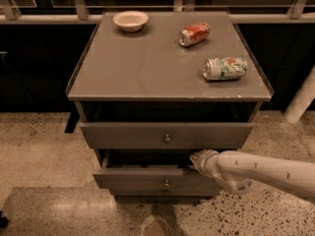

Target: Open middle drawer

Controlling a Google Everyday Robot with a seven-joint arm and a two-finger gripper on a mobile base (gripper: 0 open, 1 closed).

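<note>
Since middle drawer [138, 179] sits partly out, gripper [198, 157] rests on its top edge, likely hooked for pulling; grip state: cannot tell.

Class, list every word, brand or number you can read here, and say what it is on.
Red can: print too blurred to read.
Green and white can: print too blurred to read.
No other text; the gripper, at the middle drawer's top edge, bears none.

Bowl [130, 20], red can [194, 34], green can [225, 68], on cabinet top [142, 68]
</note>
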